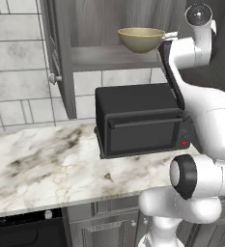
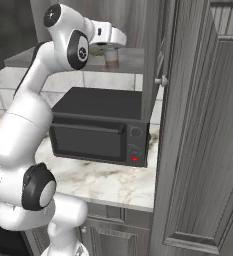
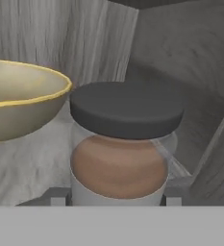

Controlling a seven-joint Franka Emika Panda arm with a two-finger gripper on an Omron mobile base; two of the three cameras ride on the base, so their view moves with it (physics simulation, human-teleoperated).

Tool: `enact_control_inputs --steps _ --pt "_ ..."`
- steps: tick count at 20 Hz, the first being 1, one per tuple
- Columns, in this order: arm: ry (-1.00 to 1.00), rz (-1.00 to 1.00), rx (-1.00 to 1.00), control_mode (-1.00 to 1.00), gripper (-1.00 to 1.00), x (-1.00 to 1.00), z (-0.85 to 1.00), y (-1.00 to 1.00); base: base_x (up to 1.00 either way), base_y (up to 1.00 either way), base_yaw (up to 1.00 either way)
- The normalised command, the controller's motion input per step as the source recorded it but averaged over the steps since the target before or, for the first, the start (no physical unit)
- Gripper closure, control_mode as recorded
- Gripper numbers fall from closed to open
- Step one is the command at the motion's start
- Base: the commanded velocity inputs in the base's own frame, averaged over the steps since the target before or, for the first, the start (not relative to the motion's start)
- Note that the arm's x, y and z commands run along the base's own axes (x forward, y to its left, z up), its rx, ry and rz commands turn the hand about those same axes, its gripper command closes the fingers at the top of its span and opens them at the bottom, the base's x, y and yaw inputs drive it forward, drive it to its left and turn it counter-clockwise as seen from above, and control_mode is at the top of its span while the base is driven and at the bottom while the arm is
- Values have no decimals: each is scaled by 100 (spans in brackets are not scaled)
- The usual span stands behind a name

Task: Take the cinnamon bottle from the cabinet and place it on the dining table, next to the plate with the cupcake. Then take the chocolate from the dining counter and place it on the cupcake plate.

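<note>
The cinnamon bottle stands on the shelf of the cabinet, with a dark round cap over a reddish-brown body. My gripper reaches into the cabinet, and its fingertips press against the bottle's lower sides, shut on it. From the right base view the bottle is seen under the white hand, with the gripper around it. The dining table, the plate and the chocolate are out of view.
A tan bowl sits on the same shelf, close to the left of the bottle in the hand view. A black microwave stands on the marble wall counter under the cabinet. An open cabinet door hangs at the right.
</note>
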Motion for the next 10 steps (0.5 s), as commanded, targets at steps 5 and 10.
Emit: enact_control_inputs --steps 5,10 --pt "3 13 7 -100 100 -100 -5 27 0 0 0" --pt "0 13 4 -100 100 -100 -36 24 0 0 0"
